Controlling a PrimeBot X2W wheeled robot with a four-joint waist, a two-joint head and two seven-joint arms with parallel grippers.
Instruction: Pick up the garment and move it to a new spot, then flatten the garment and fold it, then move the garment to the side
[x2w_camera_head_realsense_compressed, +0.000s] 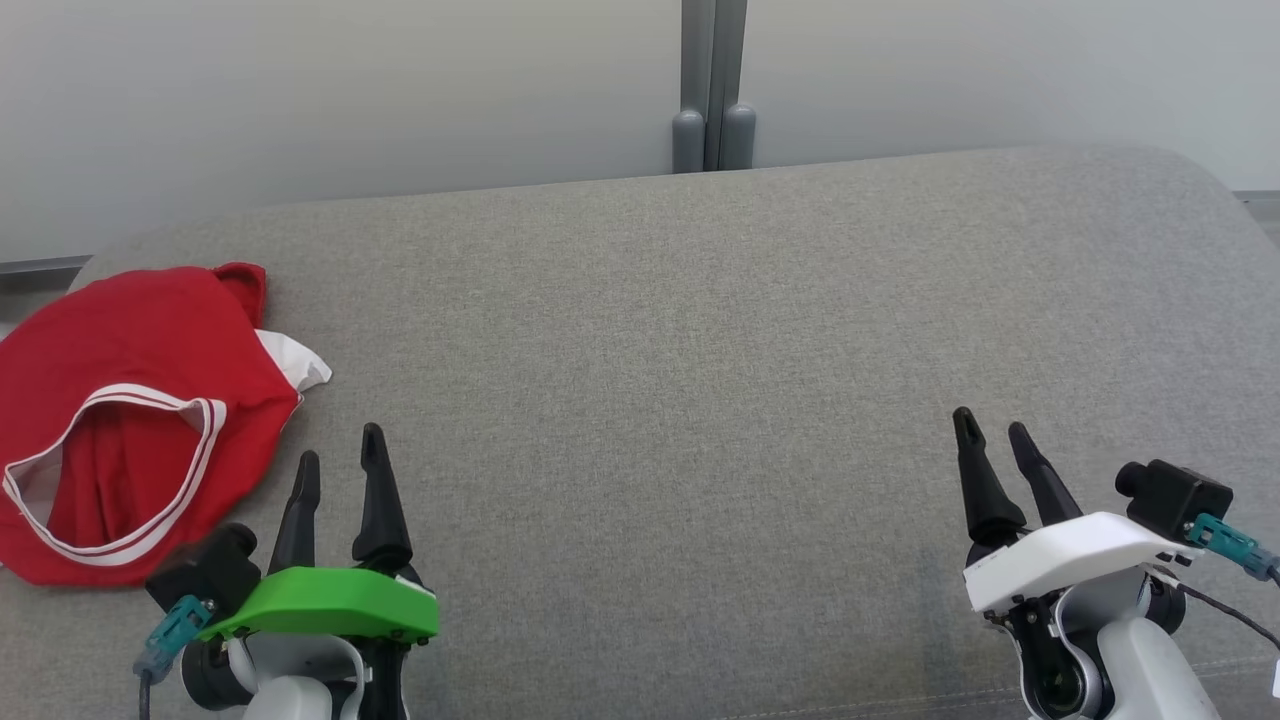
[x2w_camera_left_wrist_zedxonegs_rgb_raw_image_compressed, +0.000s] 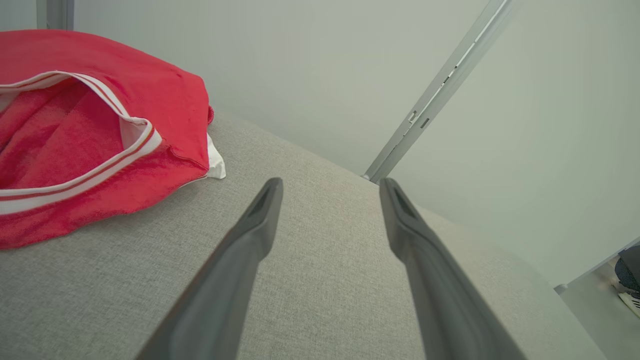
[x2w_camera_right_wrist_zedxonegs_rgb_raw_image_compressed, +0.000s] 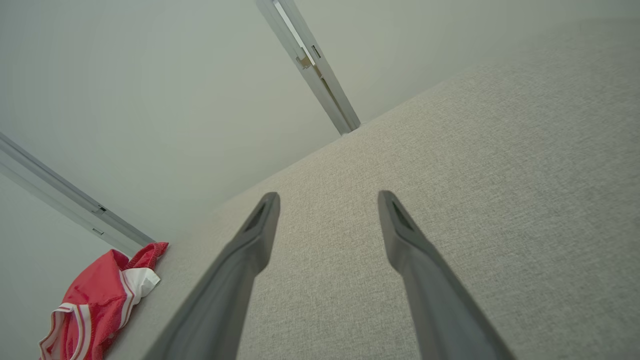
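Observation:
A red garment (x2w_camera_head_realsense_compressed: 130, 400) with white striped trim lies crumpled at the left edge of the grey fabric surface (x2w_camera_head_realsense_compressed: 700, 400). The same garment (x2w_camera_left_wrist_zedxonegs_rgb_raw_image_compressed: 90, 130) sits upper left in the left wrist view, and the garment (x2w_camera_right_wrist_zedxonegs_rgb_raw_image_compressed: 95, 305) is small at the lower left of the right wrist view. My left gripper (x2w_camera_head_realsense_compressed: 340, 460) stands open just right of the garment, apart from it, nothing between its fingers. Far to the right my right gripper (x2w_camera_head_realsense_compressed: 995, 425) is open over bare fabric, also holding nothing.
A pale wall with a grey vertical post (x2w_camera_head_realsense_compressed: 712, 90) runs behind the surface. The cushion's back edge curves down at both far corners. A dark shoe-like object (x2w_camera_left_wrist_zedxonegs_rgb_raw_image_compressed: 631, 272) shows on the floor beyond the surface's edge.

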